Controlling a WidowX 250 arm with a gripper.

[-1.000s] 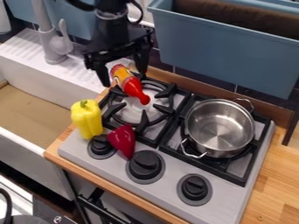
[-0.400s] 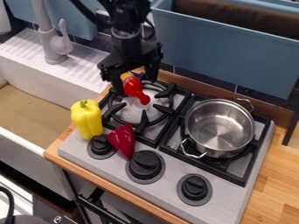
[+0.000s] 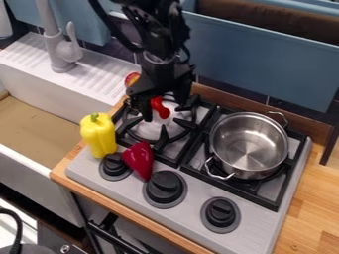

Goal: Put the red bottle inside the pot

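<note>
My gripper (image 3: 163,110) hangs low over the rear-left burner, its two fingers spread apart around the red bottle (image 3: 159,108). The bottle lies tilted on that burner, with its red neck pointing toward the front. The gripper hides the bottle's middle, while a bit of its yellow-and-red base shows at the upper left. To the right, the steel pot (image 3: 250,144) stands upright on the other burner, with nothing inside it.
A yellow pepper (image 3: 98,135) stands at the stove's left edge, and a dark red pepper (image 3: 138,159) lies among the knobs. Behind the stove is a blue bin (image 3: 258,59). The sink (image 3: 39,124) and its grey faucet (image 3: 59,49) are at the left.
The gripper has moved right and down, now covering most of the bottle. The bottle, the pot and both peppers have stayed in place.
</note>
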